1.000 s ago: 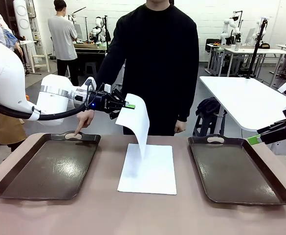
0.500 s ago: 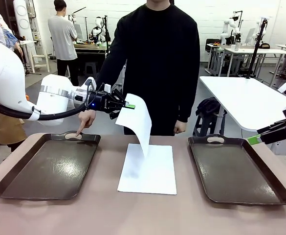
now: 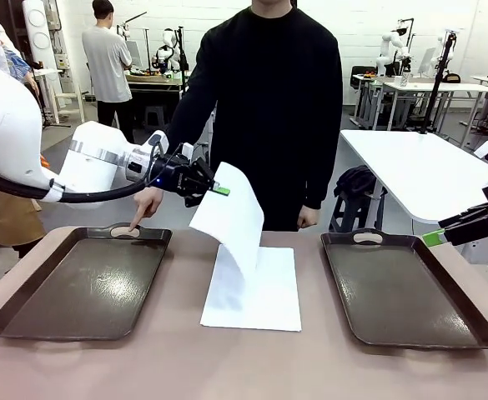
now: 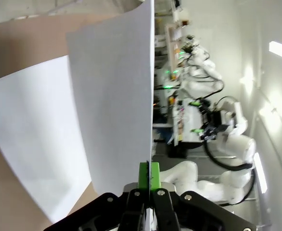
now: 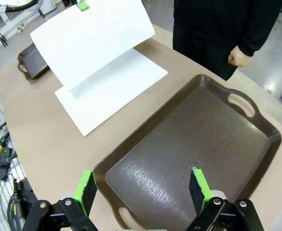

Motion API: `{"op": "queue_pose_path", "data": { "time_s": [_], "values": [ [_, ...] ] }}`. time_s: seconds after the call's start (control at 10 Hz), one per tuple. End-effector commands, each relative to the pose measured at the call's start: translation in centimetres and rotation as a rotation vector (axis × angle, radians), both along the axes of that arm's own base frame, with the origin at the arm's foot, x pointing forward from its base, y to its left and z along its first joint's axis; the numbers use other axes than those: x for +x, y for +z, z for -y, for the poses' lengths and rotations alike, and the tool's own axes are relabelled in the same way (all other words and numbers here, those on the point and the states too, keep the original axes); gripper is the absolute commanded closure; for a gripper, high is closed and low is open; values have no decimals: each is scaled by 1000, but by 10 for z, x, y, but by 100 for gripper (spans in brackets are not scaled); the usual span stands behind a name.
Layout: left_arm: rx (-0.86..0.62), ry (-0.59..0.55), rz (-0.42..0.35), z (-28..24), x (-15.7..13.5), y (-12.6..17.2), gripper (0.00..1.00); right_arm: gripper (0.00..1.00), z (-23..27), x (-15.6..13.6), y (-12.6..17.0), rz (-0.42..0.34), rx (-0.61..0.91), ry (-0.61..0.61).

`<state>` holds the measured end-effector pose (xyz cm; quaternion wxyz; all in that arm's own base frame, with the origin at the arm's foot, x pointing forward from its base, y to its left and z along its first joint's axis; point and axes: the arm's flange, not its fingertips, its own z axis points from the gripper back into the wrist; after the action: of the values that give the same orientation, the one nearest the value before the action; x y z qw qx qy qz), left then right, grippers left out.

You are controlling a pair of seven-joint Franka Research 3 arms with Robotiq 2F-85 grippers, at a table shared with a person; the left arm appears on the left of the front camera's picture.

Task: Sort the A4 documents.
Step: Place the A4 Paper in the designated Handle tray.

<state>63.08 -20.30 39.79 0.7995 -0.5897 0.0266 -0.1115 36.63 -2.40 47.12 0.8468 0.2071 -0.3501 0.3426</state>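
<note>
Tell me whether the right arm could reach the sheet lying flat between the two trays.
Probably yes. The right gripper is open near the right tray, and the flat sheet lies bare on its right half. The lifted sheet in the left gripper hangs over its left part.

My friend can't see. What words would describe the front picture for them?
The robot's left gripper pinches one white A4 sheet by a top corner, so it hangs over the paper lying flat on the table, between the left tray and the right tray. A person's hand points at the left tray's handle.
</note>
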Motion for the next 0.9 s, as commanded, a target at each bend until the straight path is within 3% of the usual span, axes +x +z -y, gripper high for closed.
{"op": "queue_pose_path", "data": {
  "time_s": [0.0, 0.5, 0.8],
  "values": [
    [154, 42, 47, -17, -22, 11, 99, 0, 0, 4, -2, 9, 15, 16],
    [311, 206, -76, -95, -81, -6, 99, 0, 0, 4, -2, 9, 15, 16],
    [437, 231, -35, -147, -87, -9, 99, 0, 0, 4, -2, 9, 15, 16]
  ]
}}
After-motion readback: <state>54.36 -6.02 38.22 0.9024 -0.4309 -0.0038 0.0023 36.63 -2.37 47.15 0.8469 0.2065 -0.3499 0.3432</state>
